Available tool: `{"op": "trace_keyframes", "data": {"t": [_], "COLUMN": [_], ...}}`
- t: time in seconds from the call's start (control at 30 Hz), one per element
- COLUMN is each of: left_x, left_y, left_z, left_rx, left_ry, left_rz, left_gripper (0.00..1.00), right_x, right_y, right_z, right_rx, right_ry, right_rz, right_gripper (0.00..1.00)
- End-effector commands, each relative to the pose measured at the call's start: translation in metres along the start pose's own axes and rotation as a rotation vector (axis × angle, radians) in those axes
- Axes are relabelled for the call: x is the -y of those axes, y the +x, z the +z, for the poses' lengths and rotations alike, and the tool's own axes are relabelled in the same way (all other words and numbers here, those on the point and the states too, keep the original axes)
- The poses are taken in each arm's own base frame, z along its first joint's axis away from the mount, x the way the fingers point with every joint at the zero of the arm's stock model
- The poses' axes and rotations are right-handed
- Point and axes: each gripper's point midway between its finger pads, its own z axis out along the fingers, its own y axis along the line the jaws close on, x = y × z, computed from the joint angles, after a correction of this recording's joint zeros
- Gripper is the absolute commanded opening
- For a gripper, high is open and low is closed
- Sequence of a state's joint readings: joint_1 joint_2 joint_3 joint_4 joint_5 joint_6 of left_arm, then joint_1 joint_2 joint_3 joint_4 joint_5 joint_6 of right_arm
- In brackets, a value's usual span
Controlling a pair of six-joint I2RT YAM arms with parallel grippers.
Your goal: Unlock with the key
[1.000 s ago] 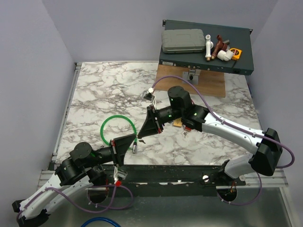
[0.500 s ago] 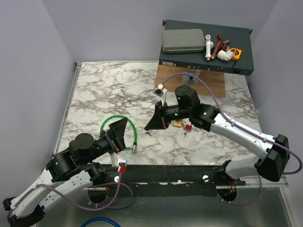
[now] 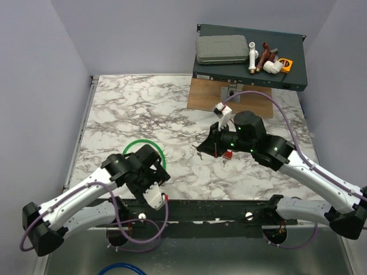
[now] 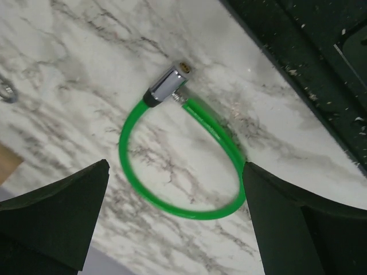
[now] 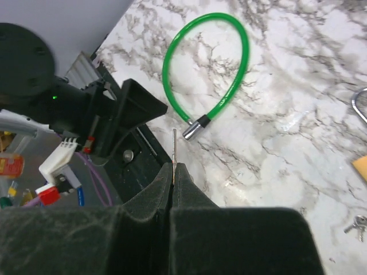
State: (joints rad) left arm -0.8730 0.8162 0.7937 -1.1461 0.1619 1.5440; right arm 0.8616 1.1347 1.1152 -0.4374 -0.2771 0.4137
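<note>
My right gripper [image 3: 200, 148] is shut on the key [image 5: 174, 144]. Its thin metal blade sticks out past the fingertips [image 5: 163, 175], above the middle of the table. The green cable loop [image 5: 245, 57] lies on the marble, its silver end [image 5: 196, 127] a little beyond the blade tip and apart from it. My left gripper [image 3: 148, 166] hovers over the loop [image 4: 221, 136], open, with both fingers [image 4: 63, 212] wide of the cable and nothing between them. The cable's silver end [image 4: 166, 86] lies untouched. A silver shackle [image 5: 361, 106] and a brass corner [image 5: 361, 168] show at the right edge of the right wrist view.
A dark shelf [image 3: 287, 80] at the back right carries a grey case [image 3: 222, 50] and pipe fittings [image 3: 261, 57], with a wooden board [image 3: 258, 103] below it. Loose small keys [image 5: 356, 224] lie on the marble. The black rail [image 3: 218, 209] runs along the table's near edge.
My left gripper has opened and turned over the loop. My right gripper has drawn back to the right with the key.
</note>
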Motion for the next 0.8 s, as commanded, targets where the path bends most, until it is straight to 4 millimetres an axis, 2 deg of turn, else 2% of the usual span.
{"op": "trace_keyframes", "data": {"t": [0.0,0.17,0.23,0.37,0.6,0.77], "left_x": [0.003,-0.017,-0.034,-0.053,-0.028,-0.03], "left_y": [-0.007,0.013,0.02,0.026,0.032,0.034], "left_z": [0.023,0.047,0.054,0.066,0.091,0.104], "left_rx": [0.14,0.164,0.17,0.199,0.207,0.218], "left_ry": [0.137,0.176,0.162,0.19,0.284,0.271], "left_rz": [-0.091,-0.086,-0.089,-0.088,0.014,0.032], "left_gripper": [0.98,0.91,0.87,0.81,0.79,0.75], "right_x": [0.026,0.033,0.035,0.041,0.042,0.042], "right_y": [0.003,0.001,-0.002,-0.006,-0.012,-0.016], "right_z": [-0.024,-0.033,-0.036,-0.037,-0.038,-0.039], "right_rx": [0.056,0.089,0.107,0.124,0.143,0.151], "right_ry": [0.151,0.196,0.214,0.242,0.253,0.256], "right_rz": [0.01,0.019,0.016,0.017,0.031,0.027], "right_gripper": [0.01,0.01,0.01,0.01,0.01,0.01]}}
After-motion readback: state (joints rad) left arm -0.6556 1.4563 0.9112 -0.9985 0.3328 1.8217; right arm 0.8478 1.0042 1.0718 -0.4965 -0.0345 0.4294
